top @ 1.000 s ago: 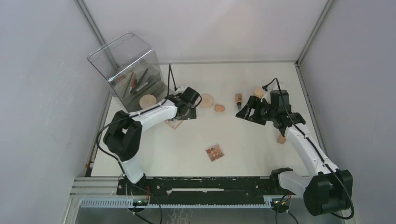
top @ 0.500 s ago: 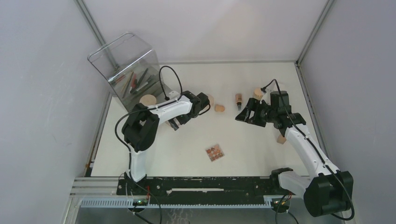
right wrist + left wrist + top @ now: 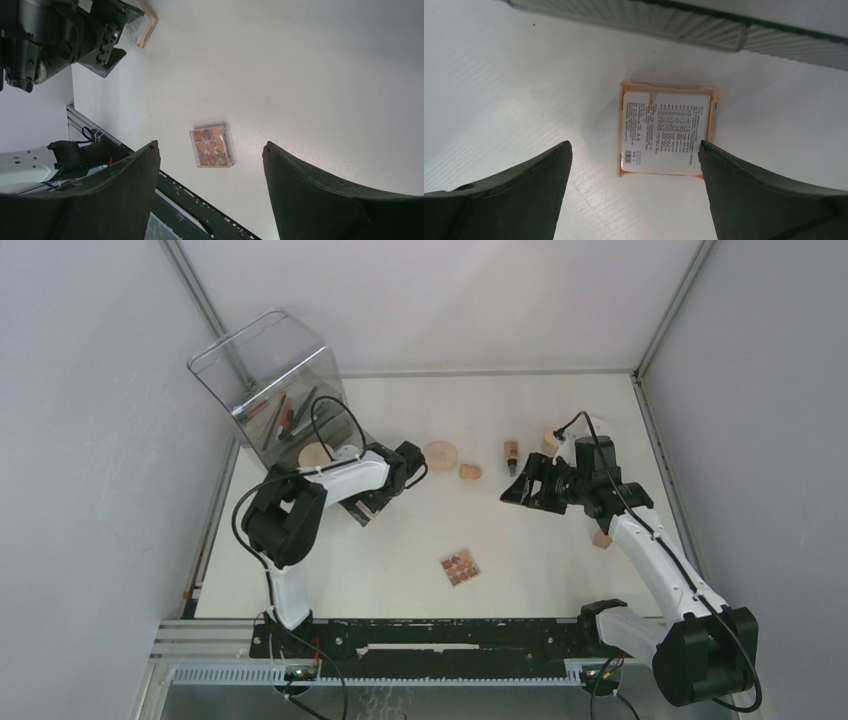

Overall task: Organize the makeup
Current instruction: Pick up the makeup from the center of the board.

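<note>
— Seen from overhead, with twelve o'clock at the far wall, where does the makeup sit?

— It's scattered. The clear organizer (image 3: pixel 270 375) stands at ten o'clock on the table (image 3: pixel 560 570), with pencils and brushes (image 3: pixel 292 416) leaning inside. A round disc (image 3: pixel 316 454) lies just at its five o'clock side. A second disc (image 3: pixel 439 453) and a sponge (image 3: pixel 469 472) are nearer the centre, with a tan bottle (image 3: pixel 511 451) at two o'clock of the sponge. An eyeshadow palette (image 3: pixel 460 566) lies alone toward six.

— And the pincers?

— The left gripper (image 3: pixel 368 504) is curled low beside the round disc, and from up here I cannot tell how its jaws stand. The right gripper (image 3: pixel 513 490) points toward nine o'clock, just at six o'clock of the bottle, jaws apart and nothing in them.

— What about the left wrist camera?

— Its fingers (image 3: pixel 519 195) are spread wide. A peach-framed palette (image 3: pixel 665 131) lies flat on the table between them, printed label up, not gripped. I cannot tell whether the right finger touches its edge.

— And the right wrist camera?

— Its fingers (image 3: pixel 320 195) are wide and empty. The eyeshadow palette shows in the gap, well away on the table. The left gripper sits at eleven o'clock, over a corner of the peach-framed palette.
</note>
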{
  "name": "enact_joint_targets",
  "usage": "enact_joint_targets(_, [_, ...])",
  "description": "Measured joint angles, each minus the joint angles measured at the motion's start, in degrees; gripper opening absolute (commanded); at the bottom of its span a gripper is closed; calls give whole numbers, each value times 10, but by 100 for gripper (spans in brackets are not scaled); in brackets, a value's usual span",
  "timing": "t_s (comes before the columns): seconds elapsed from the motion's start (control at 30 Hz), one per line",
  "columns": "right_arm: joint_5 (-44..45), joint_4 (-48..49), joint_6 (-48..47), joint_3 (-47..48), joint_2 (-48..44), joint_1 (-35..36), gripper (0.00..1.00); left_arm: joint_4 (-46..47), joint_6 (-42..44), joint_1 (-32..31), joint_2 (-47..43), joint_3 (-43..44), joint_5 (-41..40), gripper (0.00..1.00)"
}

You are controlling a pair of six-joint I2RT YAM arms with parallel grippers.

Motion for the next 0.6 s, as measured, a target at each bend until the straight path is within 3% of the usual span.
enact_joint_targets(0.37, [1,1,2,0,0,25,82,60,46,9,-5,-3,25,99])
enact_joint_targets(0.6, [3,1,3,0,0,28,82,73,64,17,15,-2,41,86])
